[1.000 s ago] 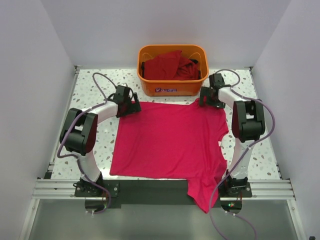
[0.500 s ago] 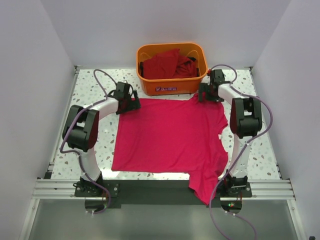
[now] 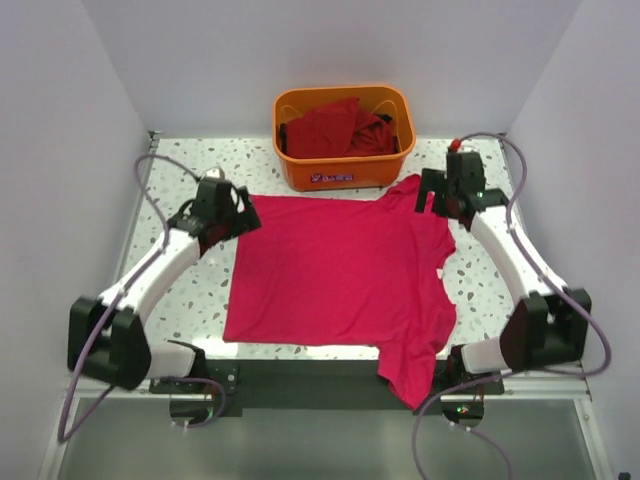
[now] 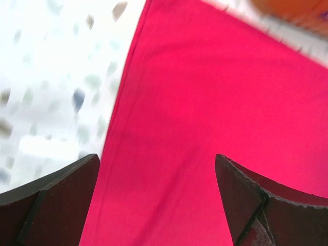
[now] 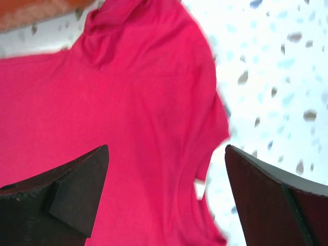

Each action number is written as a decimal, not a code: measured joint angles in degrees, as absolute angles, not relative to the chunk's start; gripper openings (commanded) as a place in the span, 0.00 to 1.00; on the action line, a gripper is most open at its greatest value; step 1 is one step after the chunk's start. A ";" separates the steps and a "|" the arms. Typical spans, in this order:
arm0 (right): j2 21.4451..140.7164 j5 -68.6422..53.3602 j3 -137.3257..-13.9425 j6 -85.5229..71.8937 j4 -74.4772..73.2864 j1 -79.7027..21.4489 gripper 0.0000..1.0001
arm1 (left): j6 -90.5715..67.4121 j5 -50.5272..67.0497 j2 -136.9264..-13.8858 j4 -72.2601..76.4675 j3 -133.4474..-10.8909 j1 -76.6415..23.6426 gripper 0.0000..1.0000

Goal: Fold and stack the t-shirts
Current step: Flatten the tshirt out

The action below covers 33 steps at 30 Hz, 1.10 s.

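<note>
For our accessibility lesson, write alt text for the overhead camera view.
A crimson t-shirt lies spread on a speckled table, one sleeve trailing over the near edge. The left pincer and right pincer flank its far corners; an orange basket of darker red shirts stands behind.

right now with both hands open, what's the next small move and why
Probably bring the right hand to the trailing near sleeve of the crimson t-shirt and pinch it, to pull it flat before folding. Both hands are open and hold nothing; the left hand hovers over the shirt's flat far-left edge, while that sleeve hangs over the near edge.
</note>
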<state>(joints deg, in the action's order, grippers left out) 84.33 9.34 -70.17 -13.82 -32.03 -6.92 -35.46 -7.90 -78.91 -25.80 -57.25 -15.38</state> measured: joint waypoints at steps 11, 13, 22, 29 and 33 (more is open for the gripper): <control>59.05 15.29 -49.41 -33.17 -49.82 -46.11 0.99 | -57.87 -12.62 -51.72 -47.83 -32.21 -33.98 0.93; 58.24 15.51 -48.51 -36.60 -52.38 -53.65 0.99 | -60.31 -12.62 -50.68 -51.13 -31.03 -34.76 0.92; 62.48 14.94 -47.22 -46.57 -56.64 -75.66 0.99 | -68.23 -10.90 -56.77 -54.50 -31.07 -43.97 0.99; 61.01 11.25 -42.48 -48.12 -56.25 -77.87 0.96 | -71.24 -11.68 -61.95 -56.25 -31.75 -45.63 0.87; 61.95 9.69 -40.88 -48.77 -56.49 -81.41 0.94 | -72.62 -14.11 -64.38 -56.88 -33.39 -45.78 0.75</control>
